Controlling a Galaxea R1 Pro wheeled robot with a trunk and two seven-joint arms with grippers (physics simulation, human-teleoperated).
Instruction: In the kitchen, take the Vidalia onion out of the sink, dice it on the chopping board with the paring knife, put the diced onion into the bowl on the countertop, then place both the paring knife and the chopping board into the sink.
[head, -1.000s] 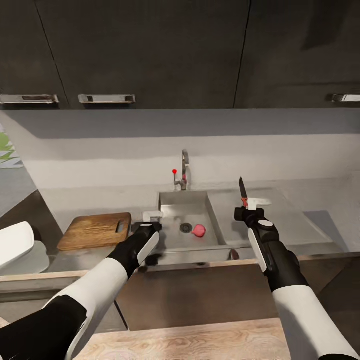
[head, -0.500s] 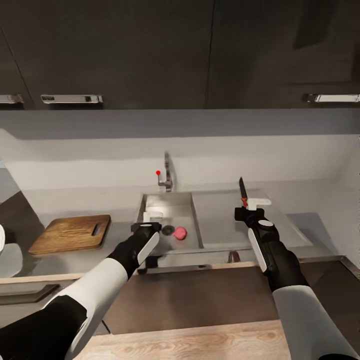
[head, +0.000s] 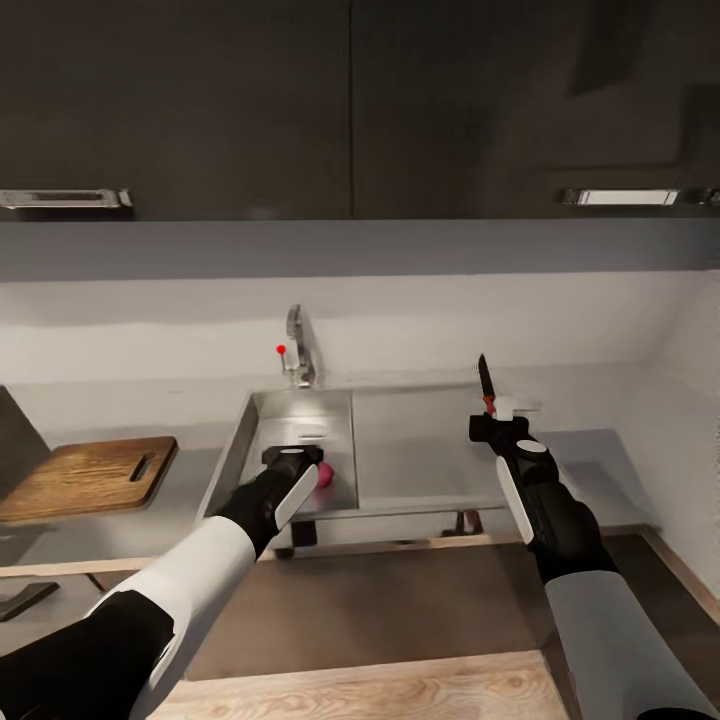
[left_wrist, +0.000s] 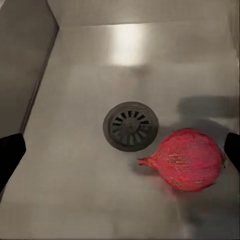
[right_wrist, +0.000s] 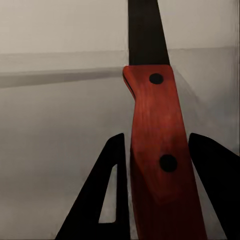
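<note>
The sink (head: 300, 415) has its chrome tap (head: 298, 350) and red knob behind it. In the basin lies a reddish onion (left_wrist: 187, 159) beside the round drain (left_wrist: 131, 126); a sliver of the onion (head: 326, 474) peeks past my left wrist. My left gripper (left_wrist: 121, 150) hangs open above the basin floor, its dark fingers (left_wrist: 10, 155) wide apart. My right gripper (head: 497, 410) is shut on the paring knife (head: 486, 384), blade up, over the drainboard (head: 420, 450). The knife's red handle (right_wrist: 157, 160) sits between the fingers (right_wrist: 112, 200). The chopping board (head: 88, 475) lies on the countertop at left. The bowl is out of view.
Dark wall cabinets with metal handles (head: 65, 198) hang above the grey worktop (head: 610, 455). A side wall (head: 690, 400) closes the counter at the right. A light-wood surface (head: 350, 690) runs along the bottom of the head view.
The view has swung right, so sink and board sit further left in the picture and the white bowl has left it. My left gripper now hangs over the basin by the onion.
</note>
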